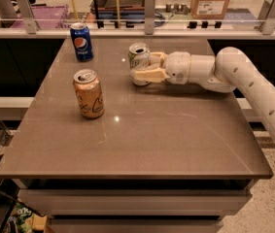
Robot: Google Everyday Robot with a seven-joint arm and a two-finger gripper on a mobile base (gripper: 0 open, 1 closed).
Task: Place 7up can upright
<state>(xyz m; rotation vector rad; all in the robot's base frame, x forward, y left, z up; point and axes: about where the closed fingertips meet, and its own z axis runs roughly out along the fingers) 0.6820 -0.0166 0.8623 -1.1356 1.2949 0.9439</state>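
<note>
Placement is judged to be at its closing step: the 7up can [138, 57] is seen standing upright on the table [176, 140], at the far middle of the top, silver lid up. The gripper [143, 67] is reached in from the right at can height, and its 2 fingers [149, 74] are set on the near and far sides of the can, opening to let go of it. The Pepsi can [82, 41] at far left and the orange-gold can [88, 93], nearer on the left, are well apart from it. Next, a further gentle spreading of the fingers is called for, then a straight withdrawal to the right, so that the can is not tipped.
</note>
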